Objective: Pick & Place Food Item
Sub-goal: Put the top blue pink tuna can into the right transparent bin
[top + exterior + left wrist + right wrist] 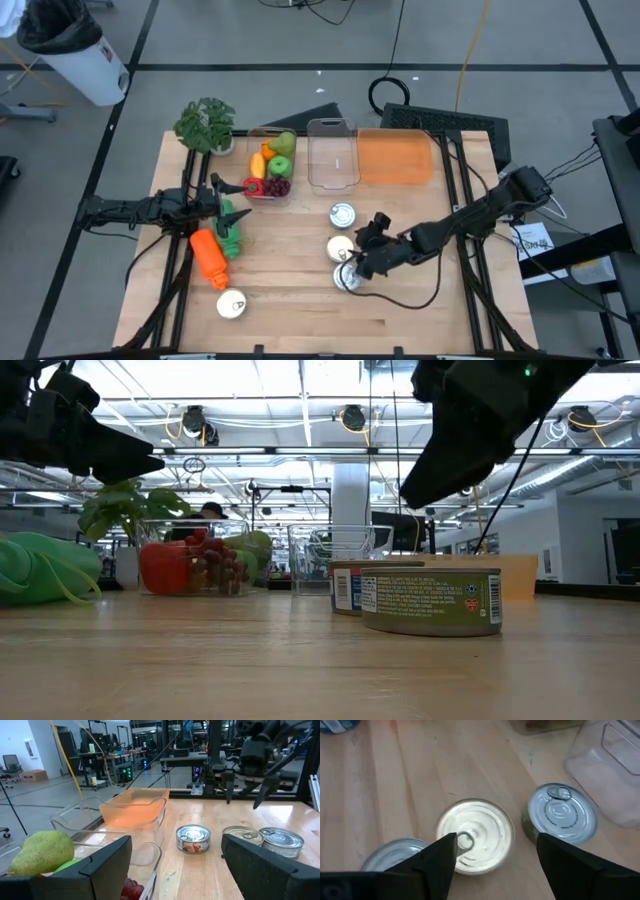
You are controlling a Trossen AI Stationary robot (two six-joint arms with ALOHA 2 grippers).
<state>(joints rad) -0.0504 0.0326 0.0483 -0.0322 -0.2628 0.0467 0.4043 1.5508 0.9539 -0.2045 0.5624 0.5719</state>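
round silver tin can [475, 834], pull-tab lid, upright

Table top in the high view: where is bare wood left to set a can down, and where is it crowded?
Bare: the front strip of the table right of the lone can. Crowded: the three cans under the right gripper, and the bins along the back.

Three short round silver tin cans with pull-tab lids stand upright on wooden worktop [420, 300], clustered right of centre: far can [343, 213], middle can [341, 248], near can [348, 279]; middle and near almost touching.
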